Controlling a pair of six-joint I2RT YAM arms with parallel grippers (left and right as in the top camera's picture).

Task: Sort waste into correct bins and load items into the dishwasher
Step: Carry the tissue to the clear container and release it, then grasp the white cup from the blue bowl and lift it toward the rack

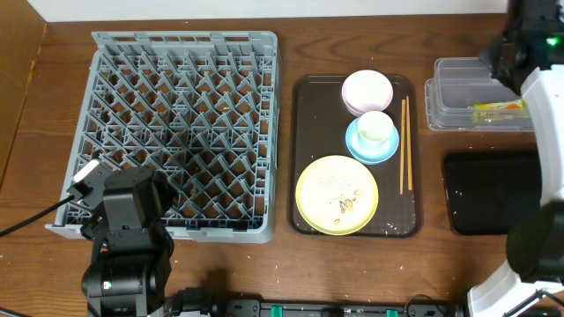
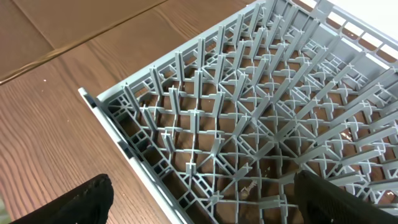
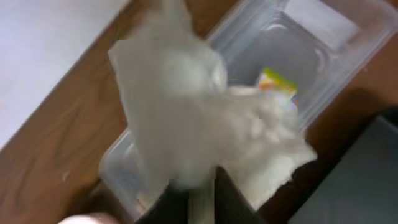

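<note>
My right gripper [image 3: 198,193] is shut on the crumpled white tissue [image 3: 193,106] and holds it above the clear tub [image 3: 323,37]. The green-yellow wrapper [image 3: 278,82] lies inside that tub; it also shows in the overhead view [image 1: 502,109] in the clear tub [image 1: 458,75]. The black tub [image 1: 489,194] stands in front of it. On the dark-brown tray [image 1: 304,158] sit a white bowl [image 1: 367,90], a white cup [image 1: 376,127] on a light-blue saucer [image 1: 361,148], a pale-yellow plate [image 1: 335,195] with crumbs [image 1: 345,204], and chopsticks [image 1: 405,145]. My left gripper [image 2: 199,205] is open over the near corner of the grey dish rack [image 2: 249,124].
The grey dish rack [image 1: 181,132] fills the table's left half. My left arm [image 1: 123,238] stands at its near left corner. My right arm [image 1: 538,97] reaches over the tubs at the right edge.
</note>
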